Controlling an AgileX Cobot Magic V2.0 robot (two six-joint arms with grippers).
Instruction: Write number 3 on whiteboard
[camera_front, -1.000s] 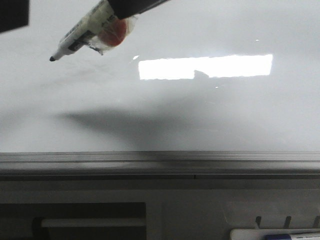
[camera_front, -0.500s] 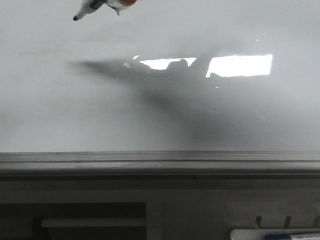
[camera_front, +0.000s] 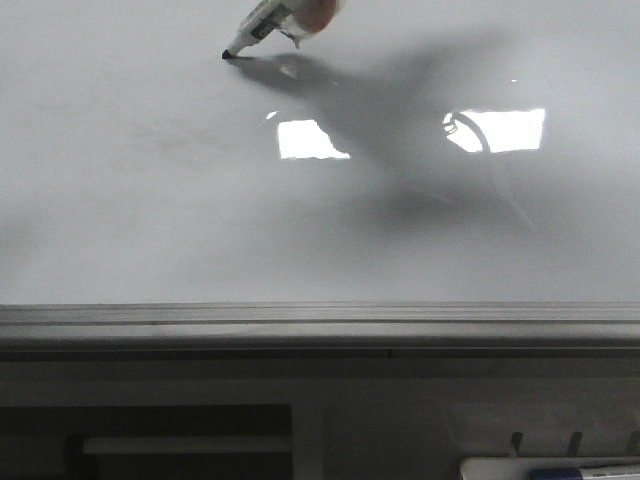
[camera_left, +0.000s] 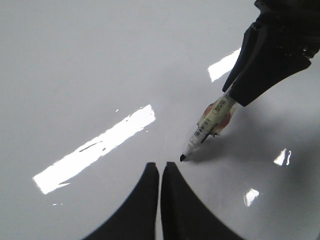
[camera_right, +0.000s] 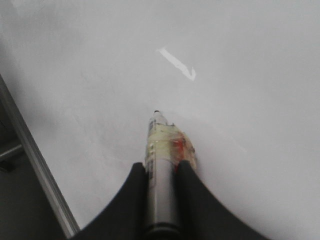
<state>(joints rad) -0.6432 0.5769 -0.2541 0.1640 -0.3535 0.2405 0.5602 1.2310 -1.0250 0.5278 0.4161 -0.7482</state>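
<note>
The whiteboard (camera_front: 300, 230) fills most of the front view, glossy and pale, with a grey ledge (camera_front: 320, 325) along its near edge and bright patches of reflected light on it. No black line shows on the board in any view, so the number 3 is not yet begun, or only at its first dot.

The right claw (camera_right: 161, 172) is closed on a marker pen (camera_right: 161, 165), which stands between its two fingers with some tape and a red patch around the barrel. The black tip (camera_front: 227, 54) points down and away from the claw toward the far part of the board, and it seems to touch the surface or to hang just above it; the pictures do not settle which. So the place for writing lies directly under the tip, a pen's length ahead of the right claw.

The left claw (camera_left: 160, 172) has its fingers pressed together with nothing between them. It hovers over the board, and in its own view the pen tip is just beyond its fingertips.

The main risk seems to be pressure. If the tip is not really down, the stroke will skip; if it is pushed too hard, the slanted pen may slip in the claw and the figure will come out crooked. The left claw is also near the writing place, so the right arm could brush it while drawing the curves.
</note>
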